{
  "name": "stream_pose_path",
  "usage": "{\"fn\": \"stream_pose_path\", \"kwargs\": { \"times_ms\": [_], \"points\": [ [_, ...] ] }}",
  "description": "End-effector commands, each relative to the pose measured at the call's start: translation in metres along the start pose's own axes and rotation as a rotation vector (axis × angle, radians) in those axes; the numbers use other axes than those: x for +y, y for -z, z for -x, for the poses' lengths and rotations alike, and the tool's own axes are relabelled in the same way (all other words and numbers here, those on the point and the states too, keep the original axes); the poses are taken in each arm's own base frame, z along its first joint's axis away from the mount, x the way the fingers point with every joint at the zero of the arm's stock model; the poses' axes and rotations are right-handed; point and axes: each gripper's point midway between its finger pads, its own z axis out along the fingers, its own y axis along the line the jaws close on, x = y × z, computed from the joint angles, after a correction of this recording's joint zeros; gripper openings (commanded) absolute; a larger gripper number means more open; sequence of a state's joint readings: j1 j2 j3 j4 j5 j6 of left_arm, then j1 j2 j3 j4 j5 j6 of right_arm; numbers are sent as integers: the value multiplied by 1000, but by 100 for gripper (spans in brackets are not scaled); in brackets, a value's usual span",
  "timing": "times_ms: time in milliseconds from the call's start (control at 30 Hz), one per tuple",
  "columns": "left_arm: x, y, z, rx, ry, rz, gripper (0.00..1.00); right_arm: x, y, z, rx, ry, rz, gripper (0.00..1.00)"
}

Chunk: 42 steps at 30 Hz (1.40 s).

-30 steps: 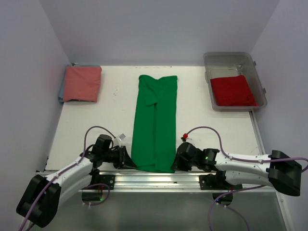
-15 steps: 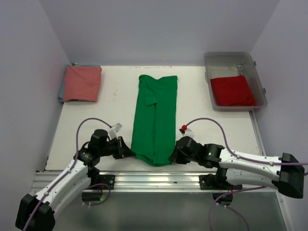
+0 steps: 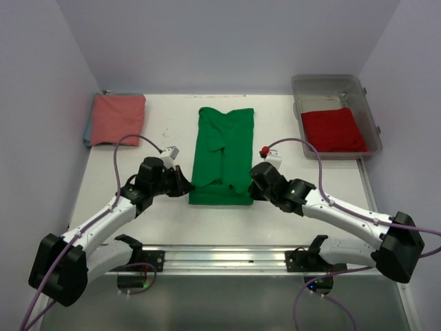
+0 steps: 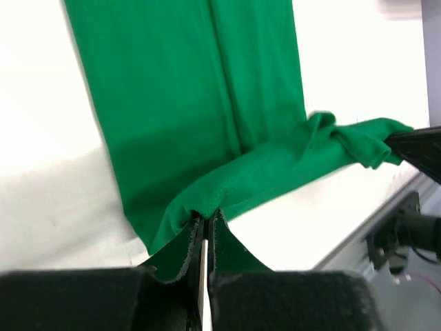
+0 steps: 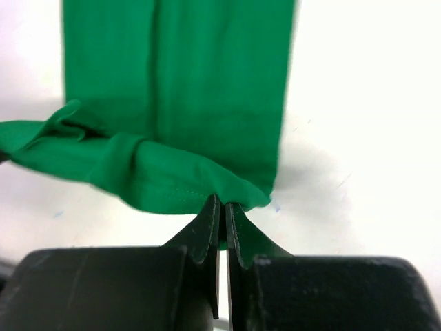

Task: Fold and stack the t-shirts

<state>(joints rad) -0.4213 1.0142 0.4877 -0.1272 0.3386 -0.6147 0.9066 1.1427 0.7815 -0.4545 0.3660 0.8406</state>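
Green t-shirt [image 3: 222,148] — plain, hem folded over

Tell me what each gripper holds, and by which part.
Both hold the green t-shirt by its bottom hem: left gripper at the left corner, right gripper at the right corner.

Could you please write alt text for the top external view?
Left gripper and right gripper pinch corners of a bright green cloth t-shirt doubled back. Salmon-pink shirt far left; red shirt in clear plastic bin far right.
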Motion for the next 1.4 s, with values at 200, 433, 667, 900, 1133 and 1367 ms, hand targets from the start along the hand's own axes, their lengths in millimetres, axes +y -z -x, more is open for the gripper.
{"fn": "stream_pose_path", "kwargs": {
  "times_ms": [200,433,667,900,1133,1367],
  "points": [
    [-17,-44,117,-271,-112,15,0,7,-69,74,-97,98,-90,0],
    [-2,-64,125,-250,-106,69,0,7,-103,88,-83,92,-115,0],
    [22,-84,129,-227,-77,97,0,2,-126,102,-73,65,-133,0],
    [17,-124,215,-295,-92,5,9,-26,-171,178,-130,-50,-255,7],
    [-1,-78,302,-502,-117,-37,100,-18,-146,268,-287,-47,-243,98],
    [-4,-49,264,-495,-110,-42,100,-46,-125,194,-228,-21,-212,99]
  ]
}}
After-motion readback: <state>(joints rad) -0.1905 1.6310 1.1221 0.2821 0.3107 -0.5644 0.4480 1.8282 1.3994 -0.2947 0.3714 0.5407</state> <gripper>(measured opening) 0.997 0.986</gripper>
